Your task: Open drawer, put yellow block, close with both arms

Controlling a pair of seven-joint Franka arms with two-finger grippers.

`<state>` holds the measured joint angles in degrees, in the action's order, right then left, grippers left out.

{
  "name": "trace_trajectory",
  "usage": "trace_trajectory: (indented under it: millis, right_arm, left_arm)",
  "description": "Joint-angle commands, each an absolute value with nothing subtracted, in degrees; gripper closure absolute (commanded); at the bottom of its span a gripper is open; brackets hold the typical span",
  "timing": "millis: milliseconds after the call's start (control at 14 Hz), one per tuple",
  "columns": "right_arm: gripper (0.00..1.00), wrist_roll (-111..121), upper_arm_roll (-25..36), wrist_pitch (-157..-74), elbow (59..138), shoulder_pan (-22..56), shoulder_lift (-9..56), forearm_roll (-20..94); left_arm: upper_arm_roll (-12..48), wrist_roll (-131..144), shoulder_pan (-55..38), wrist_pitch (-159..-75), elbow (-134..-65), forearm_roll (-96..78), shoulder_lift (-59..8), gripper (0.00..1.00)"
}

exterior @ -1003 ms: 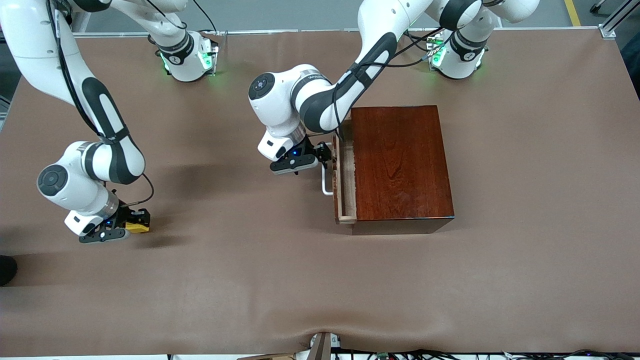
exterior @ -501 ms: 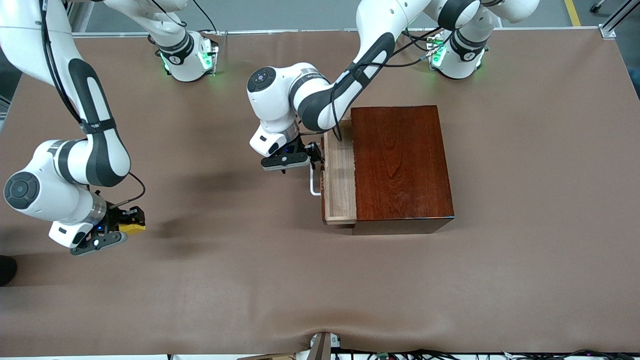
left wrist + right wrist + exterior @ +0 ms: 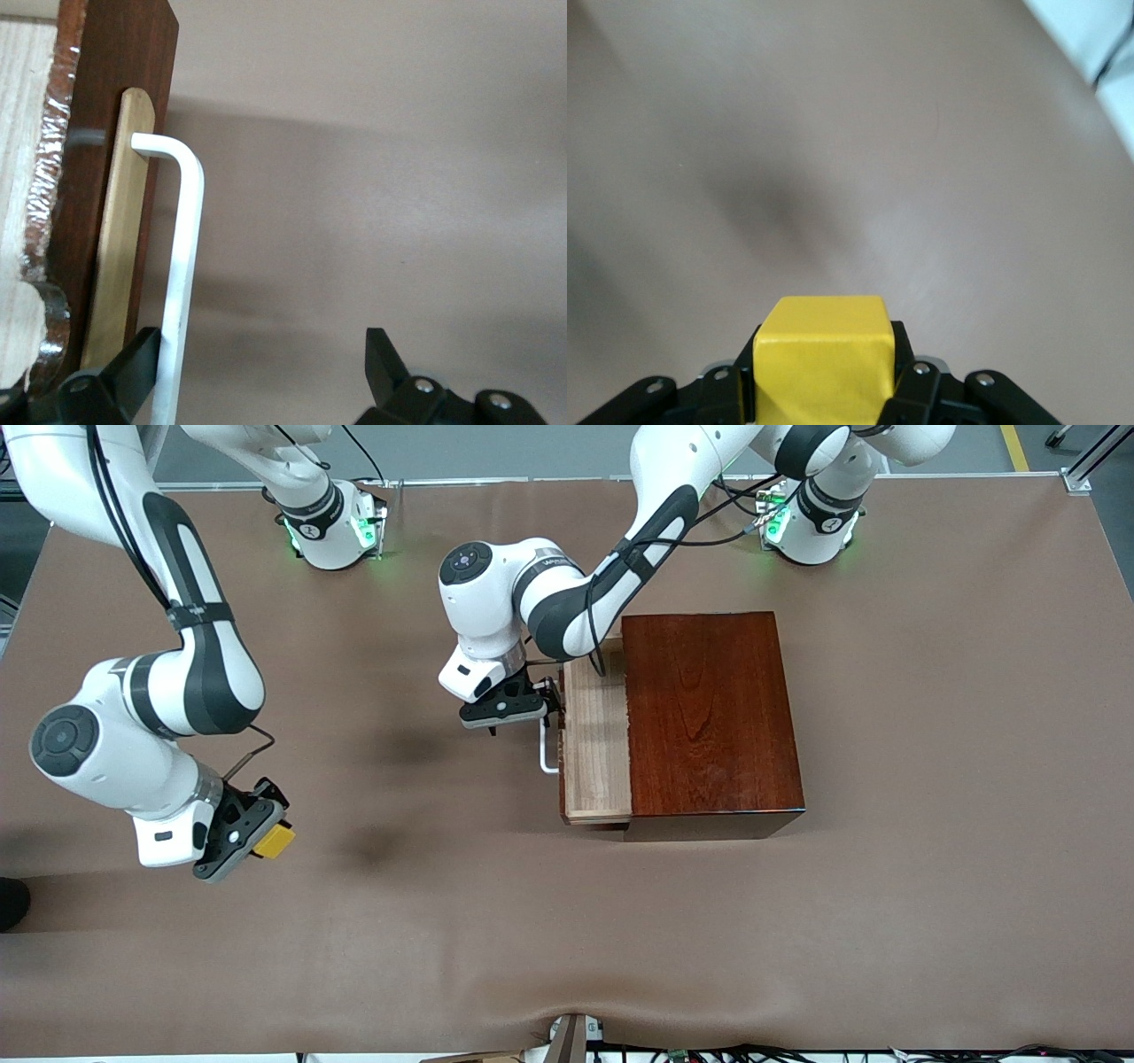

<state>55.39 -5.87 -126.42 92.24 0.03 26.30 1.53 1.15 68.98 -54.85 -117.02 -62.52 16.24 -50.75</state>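
At about eight o'clock in the front view, the right gripper [image 3: 257, 828] hangs above the brown table [image 3: 443, 921], toward the right arm's end, its jaws clamped on the yellow block [image 3: 274, 841]. The right wrist view shows the block [image 3: 824, 354] pinched between the black fingers [image 3: 908, 390], clear of the cloth. Near the centre, the left gripper [image 3: 523, 713] sits at the white handle [image 3: 546, 753] of the drawer [image 3: 595, 753]; its jaws stand open around the bar [image 3: 182, 266]. The drawer is pulled partly out of the dark wooden box [image 3: 709, 713], at about three o'clock from the handle.
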Motion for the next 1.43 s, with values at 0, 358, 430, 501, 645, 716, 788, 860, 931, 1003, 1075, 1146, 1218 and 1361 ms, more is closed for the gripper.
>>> trace_trajectory:
  millis: [0, 358, 430, 501, 645, 716, 788, 860, 931, 1003, 1075, 1146, 1218, 1361]
  right_arm:
    - [1.00, 66.59, -6.68, -125.16, 89.04, 0.87, 25.75, 2.11]
    - [1.00, 80.32, -6.94, -123.15, 85.88, 3.16, 25.66, 2.28]
    - [1.00, 81.38, -6.94, -121.31, 84.91, 3.51, 25.66, 2.37]
    - [1.00, 83.21, -6.94, -119.98, 84.12, 4.04, 25.66, 2.37]
    - [1.00, 87.78, -6.94, -119.71, 83.32, 5.27, 25.66, 2.37]
    - [1.00, 89.37, -7.12, -119.53, 83.32, 5.62, 25.66, 2.46]
    - [1.00, 89.99, -7.12, -118.23, 83.15, 6.06, 25.66, 2.46]
    - [1.00, 90.00, -7.12, -116.04, 81.75, 6.85, 25.66, 2.46]
    - [1.00, 89.91, -7.03, -113.75, 80.17, 7.90, 25.75, 2.55]
    - [1.00, 89.74, -7.03, -112.43, 79.63, 8.78, 25.75, 2.98]
    - [1.00, 89.56, -7.03, -111.63, 79.63, 9.57, 25.66, 4.38]
    - [1.00, 89.30, -6.94, -111.19, 79.63, 10.19, 25.66, 5.53]
    - [1.00, 89.12, -6.94, -110.83, 79.63, 11.24, 25.66, 6.06]
    - [1.00, 87.55, -6.94, -110.22, 79.63, 13.35, 25.66, 6.15]
  left_arm:
    - [1.49, 70.22, -55.20, -121.73, -59.94, 14.42, -52.91, 0.00]
    - [1.41, 70.22, -55.28, -119.28, -60.20, 13.45, -51.25, 0.00]
    - [1.06, 70.14, -55.28, -117.27, -60.21, 13.45, -50.46, 0.00]
    - [0.88, 70.14, -55.28, -116.20, -60.47, 13.53, -49.67, 0.00]
    - [0.79, 70.05, -55.28, -112.95, -60.56, 13.54, -48.96, 0.00]
    - [1.05, 70.14, -55.28, -112.07, -60.56, 13.62, -48.61, 0.00]
    - [1.23, 70.05, -55.28, -110.93, -60.47, 13.45, -47.91, 0.00]
    - [1.23, 69.96, -55.11, -110.05, -60.47, 13.45, -46.51, 0.00]
    - [1.14, 69.70, -54.85, -109.17, -60.56, 13.45, -44.14, 0.00]
    - [0.97, 69.52, -54.23, -107.94, -60.56, 13.45, -41.86, 0.00]
    - [0.88, 69.43, -52.92, -107.06, -60.64, 13.27, -39.75, 0.00]
    - [0.88, 69.43, -51.34, -106.35, -60.91, 12.92, -36.94, 0.00]
    - [0.88, 69.35, -49.59, -104.43, -61.43, 12.31, -34.83, 0.00]
    - [0.79, 68.29, -46.86, -101.87, -61.61, 12.13, -32.44, 0.00]
